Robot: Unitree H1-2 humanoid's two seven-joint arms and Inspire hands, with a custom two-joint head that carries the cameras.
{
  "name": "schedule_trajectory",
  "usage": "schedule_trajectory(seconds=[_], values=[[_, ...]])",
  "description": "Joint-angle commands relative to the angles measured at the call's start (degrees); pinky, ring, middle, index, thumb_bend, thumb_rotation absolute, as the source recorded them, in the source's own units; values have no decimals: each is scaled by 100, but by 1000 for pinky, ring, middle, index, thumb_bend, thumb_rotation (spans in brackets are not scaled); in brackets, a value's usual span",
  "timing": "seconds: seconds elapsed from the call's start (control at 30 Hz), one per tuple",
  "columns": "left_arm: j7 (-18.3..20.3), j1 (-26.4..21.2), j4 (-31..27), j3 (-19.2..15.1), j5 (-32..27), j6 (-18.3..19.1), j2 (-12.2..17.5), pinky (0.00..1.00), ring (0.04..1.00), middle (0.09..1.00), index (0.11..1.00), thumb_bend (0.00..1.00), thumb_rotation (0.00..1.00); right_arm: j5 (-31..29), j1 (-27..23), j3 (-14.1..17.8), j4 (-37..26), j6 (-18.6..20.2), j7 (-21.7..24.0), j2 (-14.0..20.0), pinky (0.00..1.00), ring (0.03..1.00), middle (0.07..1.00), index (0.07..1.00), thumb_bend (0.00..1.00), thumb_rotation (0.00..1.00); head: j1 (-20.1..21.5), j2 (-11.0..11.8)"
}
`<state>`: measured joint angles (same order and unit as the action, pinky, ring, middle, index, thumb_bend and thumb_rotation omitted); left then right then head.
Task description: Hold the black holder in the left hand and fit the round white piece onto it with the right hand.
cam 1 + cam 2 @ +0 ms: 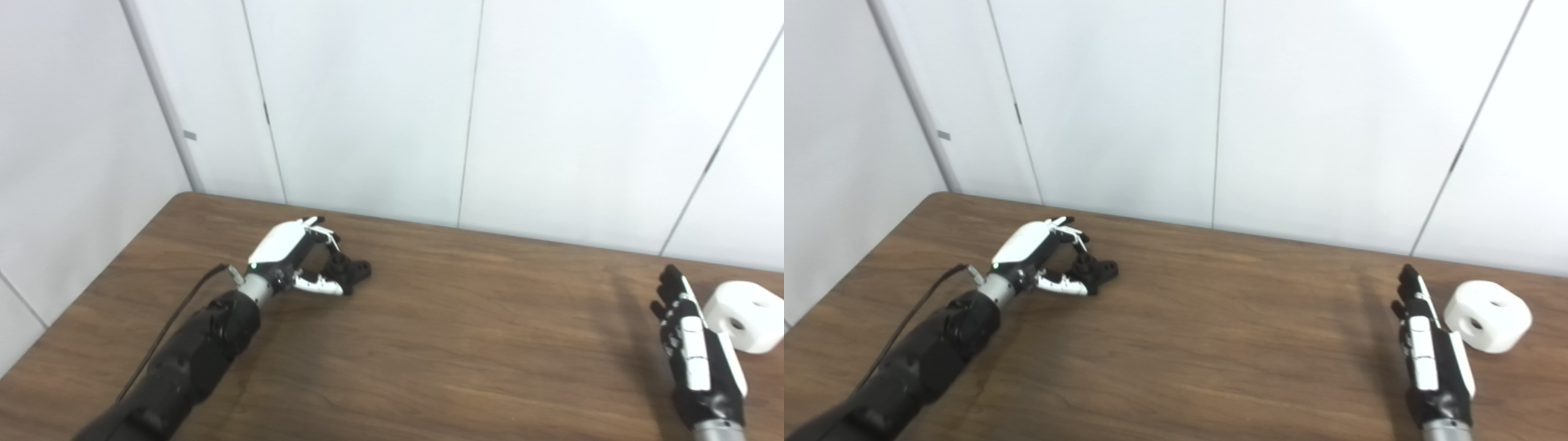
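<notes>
White wall panels back the brown desk [429,343]. Far left, the left hand [288,257] curls its fingers around the black holder [349,272], grasping it on the surface. The right hand [1430,355], fingers straight and empty, waits beside the round white piece [1488,315]; it must grasp that next.

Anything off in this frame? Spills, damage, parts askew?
Nothing stands out. The black holder sits on the table at the left hand, whose fingers curl around it. The round white piece lies intact beside the open right hand.
</notes>
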<state>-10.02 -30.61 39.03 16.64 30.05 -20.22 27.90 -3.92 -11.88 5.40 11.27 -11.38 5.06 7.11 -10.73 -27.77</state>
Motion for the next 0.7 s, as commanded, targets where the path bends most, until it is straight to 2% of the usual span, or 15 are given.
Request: schedule_trajectory(seconds=[0.0, 0.3, 0.53, 0.67], values=[[119, -29, -362, 96, 127, 52, -179, 1000, 999, 835, 480, 525, 54, 10, 209, -53, 106, -110, -112, -186, 973, 992, 980, 960, 325, 1000, 7, -9], [646, 362, -1252, 247, 153, 98, -638, 1000, 1000, 850, 480, 524, 54, 169, 223, -125, -133, 2, -243, -282, 939, 978, 973, 954, 322, 1000, 295, -127], [873, 606, -1723, 381, 214, -74, -730, 1000, 1000, 843, 480, 524, 55, 231, 214, -183, -200, 12, -340, -351, 910, 964, 965, 945, 336, 1000, 593, -268], [985, 733, -1985, 440, 264, -108, -776, 1000, 1000, 838, 480, 524, 54, 432, 237, -236, -370, 180, -493, -421, 894, 951, 951, 933, 373, 1000, 794, -375]])
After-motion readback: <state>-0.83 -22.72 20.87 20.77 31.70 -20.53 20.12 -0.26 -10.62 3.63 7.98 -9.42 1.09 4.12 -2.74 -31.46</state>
